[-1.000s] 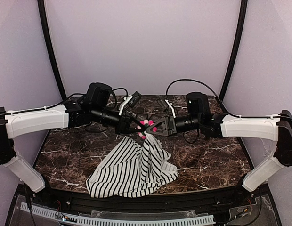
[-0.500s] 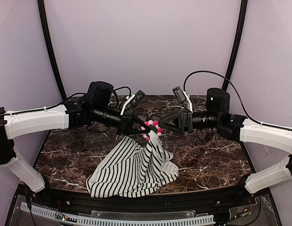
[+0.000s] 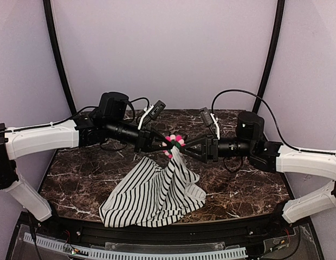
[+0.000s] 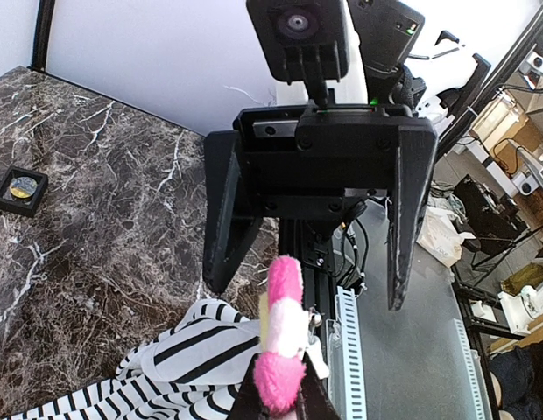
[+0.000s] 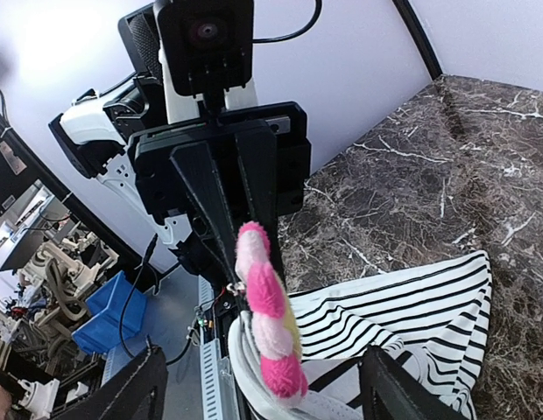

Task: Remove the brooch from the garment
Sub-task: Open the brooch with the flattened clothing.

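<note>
While left claw (image 3: 163,145) pinches brooch (image 5: 267,324), right claw (image 3: 182,148) seemingly straddles it.

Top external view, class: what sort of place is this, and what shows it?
Probably a robot test booth in a lab: a marble-patterned table enclosed by plain lilac walls, with cluttered workbenches beyond in the left wrist view.

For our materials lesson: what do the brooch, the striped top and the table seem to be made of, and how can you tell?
The brooch: fuzzy pink and white balls, probably felt or yarn; woolly, matt surface.
The striped top: soft thin cloth; it drapes and folds.
The table: dark marble look with white veins, smooth; real stone or printed sheet, I cannot tell.
</note>
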Robot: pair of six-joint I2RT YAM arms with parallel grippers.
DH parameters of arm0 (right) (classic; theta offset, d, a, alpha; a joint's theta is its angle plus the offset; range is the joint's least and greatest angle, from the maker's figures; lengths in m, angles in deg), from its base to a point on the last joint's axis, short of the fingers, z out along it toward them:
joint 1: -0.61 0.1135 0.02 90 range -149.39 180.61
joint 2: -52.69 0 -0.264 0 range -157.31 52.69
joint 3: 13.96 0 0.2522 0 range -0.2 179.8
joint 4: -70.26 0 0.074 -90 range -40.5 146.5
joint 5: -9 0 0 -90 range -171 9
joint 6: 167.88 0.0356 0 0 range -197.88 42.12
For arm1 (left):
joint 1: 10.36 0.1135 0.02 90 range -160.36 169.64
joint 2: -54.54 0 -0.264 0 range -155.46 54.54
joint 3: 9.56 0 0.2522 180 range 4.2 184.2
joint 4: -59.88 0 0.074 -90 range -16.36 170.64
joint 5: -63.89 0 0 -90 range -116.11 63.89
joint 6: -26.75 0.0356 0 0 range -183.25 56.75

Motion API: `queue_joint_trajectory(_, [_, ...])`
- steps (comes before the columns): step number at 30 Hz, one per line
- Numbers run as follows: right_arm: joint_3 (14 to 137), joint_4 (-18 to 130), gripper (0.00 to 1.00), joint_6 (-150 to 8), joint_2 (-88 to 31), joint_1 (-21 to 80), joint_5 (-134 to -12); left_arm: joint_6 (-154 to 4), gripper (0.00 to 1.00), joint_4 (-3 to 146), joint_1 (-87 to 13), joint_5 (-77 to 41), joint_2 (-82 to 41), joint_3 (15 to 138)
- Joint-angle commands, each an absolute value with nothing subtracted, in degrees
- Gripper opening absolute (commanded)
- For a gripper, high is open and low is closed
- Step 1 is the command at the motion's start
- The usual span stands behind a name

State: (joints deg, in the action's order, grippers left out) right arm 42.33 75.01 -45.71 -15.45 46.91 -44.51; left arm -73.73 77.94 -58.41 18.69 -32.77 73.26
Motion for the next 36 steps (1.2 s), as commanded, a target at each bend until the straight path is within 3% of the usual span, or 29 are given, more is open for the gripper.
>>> queue_joint_trajectory(1, [44.1,77.4,0.70,-46.4,-17.4,48.5,-47.2,-74.1,0.01,76.4,-58.3,19.8,-31.3,72.8])
queue_joint_trajectory(8, [44.4,79.9,0.52,-44.9,-19.2,49.0,-47.5,-74.1,0.01,76.5,-58.3,19.9,-31.2,72.8])
queue_joint_trajectory(18, [45.6,80.9,0.39,-43.6,-21.7,49.5,-47.0,-74.0,0.01,76.6,-58.3,20.0,-31.2,72.8])
queue_joint_trajectory(28, [46.3,75.5,0.08,-40.5,-24.0,49.3,-53.8,-73.9,0.01,74.9,-58.2,22.0,-30.4,72.0])
queue_joint_trajectory(36, [50.0,73.0,0.05,-42.0,-28.3,48.7,-49.9,-74.1,0.01,74.4,-58.5,25.4,-31.0,72.1])
